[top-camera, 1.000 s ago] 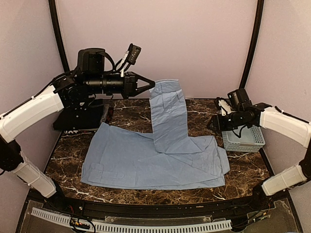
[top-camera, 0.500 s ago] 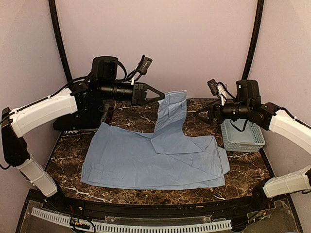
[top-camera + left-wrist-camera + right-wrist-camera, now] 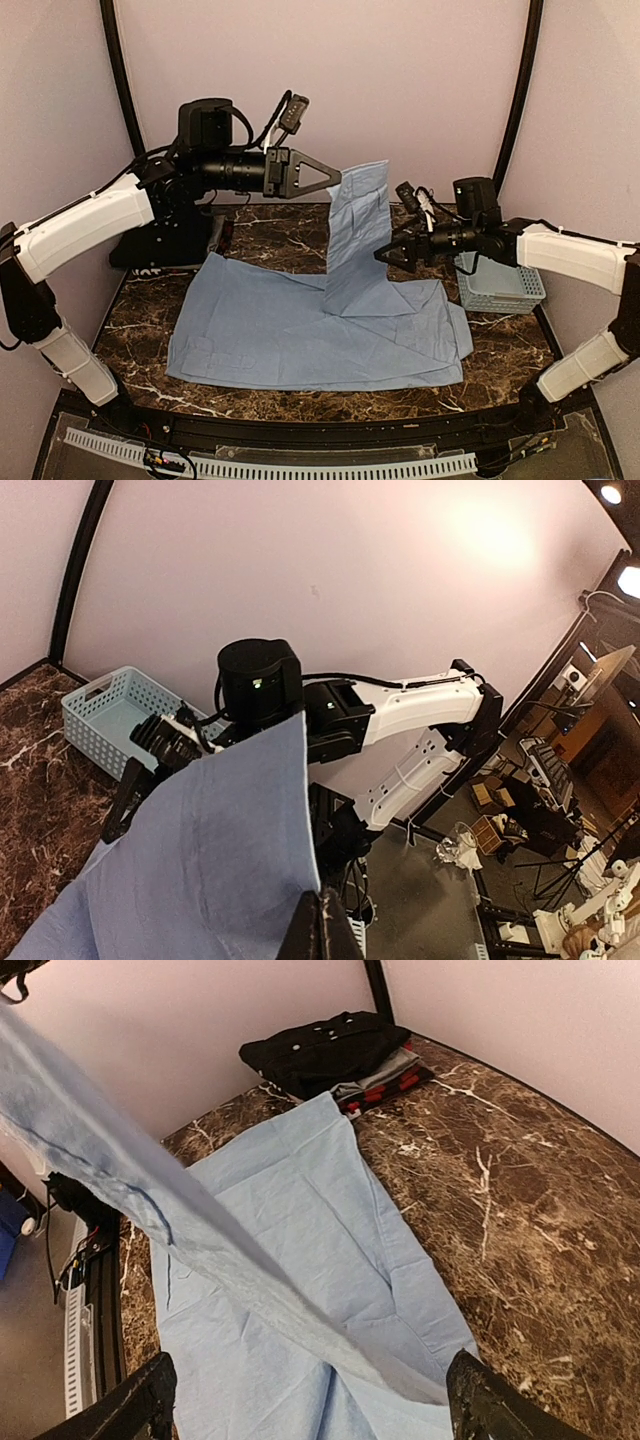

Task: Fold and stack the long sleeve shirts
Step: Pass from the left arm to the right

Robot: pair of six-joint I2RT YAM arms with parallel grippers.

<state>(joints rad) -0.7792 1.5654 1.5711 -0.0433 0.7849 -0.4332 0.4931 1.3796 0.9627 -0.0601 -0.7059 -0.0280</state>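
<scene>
The light blue shirt lies spread on the marble table. One sleeve rises from it. My left gripper is shut on the sleeve's top edge and holds it up high at the back; the sleeve covers the lower left of the left wrist view. My right gripper is open wide, just right of the hanging sleeve and above the cloth. The black shirt lies folded at the far left corner, also in the top view, behind my left arm.
The pale blue lattice basket stands at the table's right edge, behind my right arm; it also shows in the left wrist view. A red and grey garment lies under the black shirt.
My left gripper has carried the sleeve rightward. My right arm has swung left from the basket to the hanging sleeve.
</scene>
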